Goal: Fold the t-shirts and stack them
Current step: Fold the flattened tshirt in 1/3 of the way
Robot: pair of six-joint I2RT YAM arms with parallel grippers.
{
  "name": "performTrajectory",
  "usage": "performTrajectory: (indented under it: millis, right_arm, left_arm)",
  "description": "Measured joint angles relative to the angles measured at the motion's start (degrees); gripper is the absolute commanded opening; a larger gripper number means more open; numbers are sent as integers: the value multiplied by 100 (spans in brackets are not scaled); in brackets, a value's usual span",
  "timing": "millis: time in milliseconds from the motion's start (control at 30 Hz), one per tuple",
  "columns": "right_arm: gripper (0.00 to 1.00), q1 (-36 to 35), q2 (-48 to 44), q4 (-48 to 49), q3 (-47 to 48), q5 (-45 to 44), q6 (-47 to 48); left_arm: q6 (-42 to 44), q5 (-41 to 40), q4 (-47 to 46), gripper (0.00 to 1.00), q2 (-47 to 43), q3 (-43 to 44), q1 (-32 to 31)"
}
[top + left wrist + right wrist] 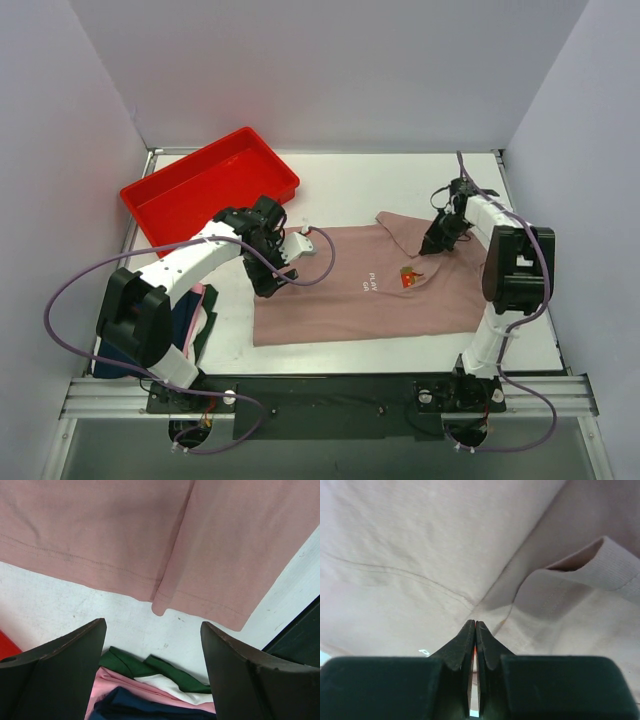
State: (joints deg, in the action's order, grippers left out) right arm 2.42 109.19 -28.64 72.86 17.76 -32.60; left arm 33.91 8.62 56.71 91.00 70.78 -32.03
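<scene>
Over the white table [400,180], left claw [153,624] gapes wide, right claw [475,624] pinches pink shirt [340,290].

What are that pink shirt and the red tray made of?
The pink shirt looks like soft matte knit cloth, probably cotton: stitched hems, ribbed collar. The red tray looks like smooth, slightly glossy plastic, with a stiff moulded rim.

One dusty-pink t-shirt [340,300], short-sleeved, lies spread flat mid-table [400,180] with its hem to the left, its small red chest print [410,277] face up and its collar end partly folded over; one navy t-shirt [150,707], apparently folded, sits among other garments [125,662] at the front-left edge.
</scene>
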Motion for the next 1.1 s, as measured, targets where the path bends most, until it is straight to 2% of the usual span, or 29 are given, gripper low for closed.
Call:
performTrajectory:
  millis: [133,200,233,300,367,433,533,633,767,1100]
  right_arm:
    - [0,13,-136,-55,190,-11,157]
    - [10,11,-393,-175,192,-168,321]
    - [22,-2,-553,-269,190,-278,420]
    - [32,-85,-905,-415,188,-586,693]
    - [36,-350,-1185,-514,192,-964,1176]
    - [37,-872,-1252,-647,262,-1436,1768]
    - [38,-1740,-852,-922,568,-2105,2677]
    - [38,-2151,-273,-1095,758,-2371,3274]
    - [38,-2157,260,-1403,761,-2756,3716]
    - [36,-2208,540,-1620,820,-2997,4000]
  left_arm:
    - [-2,0,4,87,0,26,15]
    - [-22,15,7,87,0,70,35]
    - [-33,31,9,87,2,101,42]
    - [-55,63,9,87,28,188,52]
    - [-70,85,2,87,76,269,55]
    - [-74,103,-2,87,122,313,55]
    - [-74,118,2,87,157,319,55]
    - [-72,120,2,87,160,319,55]
    - [-72,122,4,87,160,319,55]
    - [-50,122,7,87,160,317,57]
